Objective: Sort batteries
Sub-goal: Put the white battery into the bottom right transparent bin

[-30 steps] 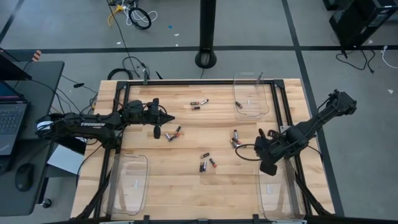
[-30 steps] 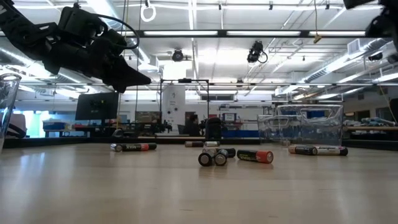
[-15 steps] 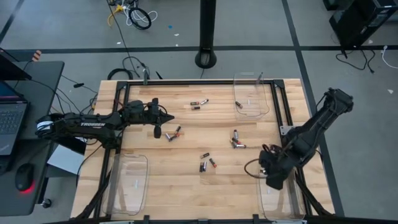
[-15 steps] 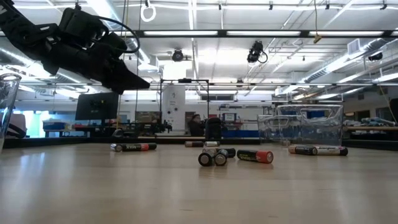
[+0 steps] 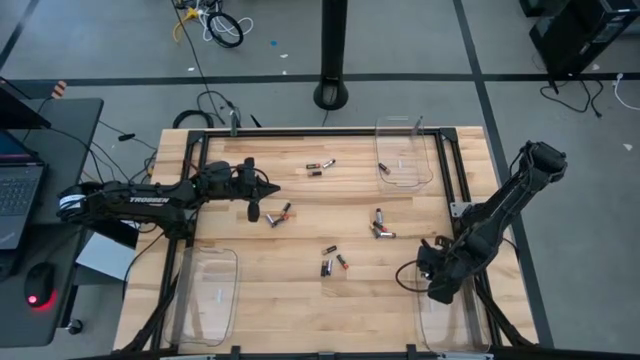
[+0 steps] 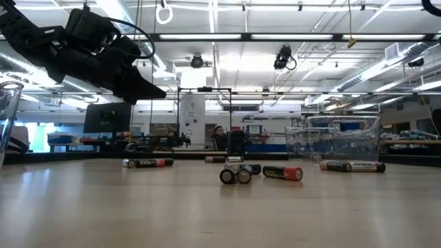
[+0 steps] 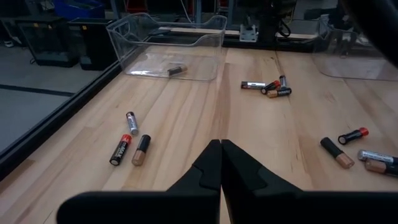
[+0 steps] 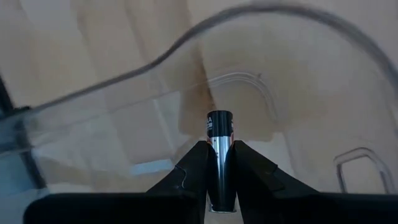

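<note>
Right wrist view, silvery cylindrical battery (image 8: 219, 146) in right jaws, clear tray (image 8: 298, 74)

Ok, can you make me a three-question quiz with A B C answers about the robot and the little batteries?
1. Where is the right gripper?
A. Over the clear plastic tray at the table's near right corner
B. Over the far tray
C. At the table's middle

2. How many batteries lie in the far clear tray?
A. None
B. One
C. Five

3. What are the left gripper's fingers doing?
A. Gripping a battery
B. Spread wide
C. Pressed together, empty

Answers:
1 A: the right gripper hangs over the near right tray.
2 B: one small dark battery lies in the far tray.
3 C: the left gripper fingers touch with nothing between; the right one holds a silvery black-tipped battery.
</note>
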You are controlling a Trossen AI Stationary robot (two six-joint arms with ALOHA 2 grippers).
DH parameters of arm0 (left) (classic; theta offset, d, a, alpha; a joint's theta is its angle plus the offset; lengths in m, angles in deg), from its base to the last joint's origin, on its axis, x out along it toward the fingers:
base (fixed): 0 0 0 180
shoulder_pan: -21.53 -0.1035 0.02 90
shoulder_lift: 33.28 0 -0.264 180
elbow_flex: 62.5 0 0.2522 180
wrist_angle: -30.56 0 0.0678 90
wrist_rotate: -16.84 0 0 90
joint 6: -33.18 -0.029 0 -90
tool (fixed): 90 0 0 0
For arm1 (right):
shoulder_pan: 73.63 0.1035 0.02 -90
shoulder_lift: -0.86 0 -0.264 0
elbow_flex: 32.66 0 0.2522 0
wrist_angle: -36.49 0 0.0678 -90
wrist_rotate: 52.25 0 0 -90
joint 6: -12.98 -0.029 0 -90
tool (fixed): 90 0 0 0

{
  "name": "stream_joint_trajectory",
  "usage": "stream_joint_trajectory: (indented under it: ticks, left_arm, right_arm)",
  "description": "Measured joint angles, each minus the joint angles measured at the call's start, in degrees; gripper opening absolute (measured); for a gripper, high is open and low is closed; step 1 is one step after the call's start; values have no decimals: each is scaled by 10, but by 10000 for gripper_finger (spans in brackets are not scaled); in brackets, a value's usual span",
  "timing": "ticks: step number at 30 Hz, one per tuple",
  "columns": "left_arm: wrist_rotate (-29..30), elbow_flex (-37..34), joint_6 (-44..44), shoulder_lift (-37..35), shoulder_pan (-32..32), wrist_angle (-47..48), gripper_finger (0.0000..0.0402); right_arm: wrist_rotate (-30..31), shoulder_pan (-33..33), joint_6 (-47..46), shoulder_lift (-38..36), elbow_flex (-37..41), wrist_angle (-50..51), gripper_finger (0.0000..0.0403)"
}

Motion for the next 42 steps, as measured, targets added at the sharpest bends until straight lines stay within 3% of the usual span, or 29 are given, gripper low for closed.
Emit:
stream_joint_trajectory:
  ticks: [17,25,42]
  left_arm:
    - [-2,3,0,0,0,-5,12]
    - [-47,34,1,-17,0,7,12]
    - [-57,113,-2,-133,1,274,12]
  right_arm:
    - [7,-93,131,1,1,10,69]
    - [-6,-104,145,1,1,10,70]
    - [-33,-67,85,6,1,-8,74]
